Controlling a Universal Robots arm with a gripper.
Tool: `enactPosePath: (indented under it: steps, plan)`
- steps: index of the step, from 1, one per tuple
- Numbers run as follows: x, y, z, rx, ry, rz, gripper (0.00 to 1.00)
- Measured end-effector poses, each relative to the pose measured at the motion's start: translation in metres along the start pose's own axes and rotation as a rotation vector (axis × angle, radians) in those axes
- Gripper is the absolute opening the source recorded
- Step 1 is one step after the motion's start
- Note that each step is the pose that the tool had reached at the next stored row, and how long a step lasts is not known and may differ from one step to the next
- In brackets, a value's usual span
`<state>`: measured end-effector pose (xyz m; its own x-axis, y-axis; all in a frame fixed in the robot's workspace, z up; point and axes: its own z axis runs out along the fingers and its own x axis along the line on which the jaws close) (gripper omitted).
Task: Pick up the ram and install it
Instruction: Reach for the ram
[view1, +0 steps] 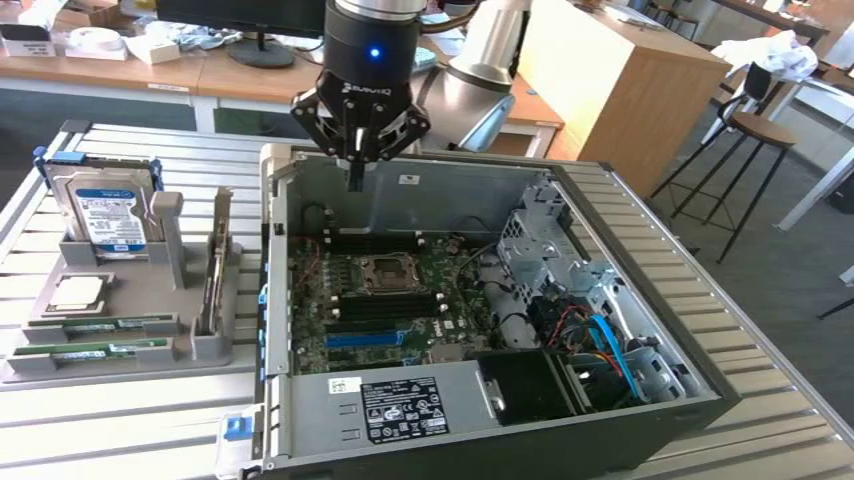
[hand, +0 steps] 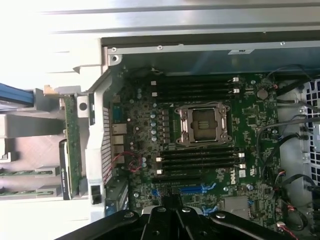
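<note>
Above the open computer case (view1: 441, 195), the pincer (view1: 355, 183) hung from the arm's black wrist, its two fingers pressed tight together with nothing between them. Its tip pointed straight down, close to the case's rear wall and clear of the motherboard (view1: 441, 290) underneath. Below it on the board sat the silver processor socket (view1: 390, 272), flanked on two sides by rows of long black memory slots (hand: 197, 159). A blue slot (view1: 367, 338) ran along the board farther out, and a power supply (view1: 400, 405) with a white label lay along the case's near edge.

Well apart from the pincer, on the exterior view's left, a grey holder (view1: 80, 375) rested on the slatted metal tabletop (view1: 120, 435) just beside the case. The ram (view1: 114, 322) stood on its long edge in one groove of that holder, a thin green stick with a pale label. A second green stick (view1: 94, 349) stood in the next groove, just beside it. A long board (view1: 214, 270) stood on edge in the holder between those sticks and the case. A hard drive (view1: 110, 215) with a blue and white label stood upright at the holder's far end, and a square processor chip (view1: 78, 292) lay between the drive and the ram.
</note>
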<state>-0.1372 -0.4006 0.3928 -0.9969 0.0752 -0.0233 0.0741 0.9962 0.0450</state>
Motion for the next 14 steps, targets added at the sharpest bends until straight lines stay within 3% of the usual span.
enactPosePath:
  steps: [14]
  plan:
    - [0.040, -0.0031, 0.0009, -0.0001, 0.0000, 0.000, 0.10]
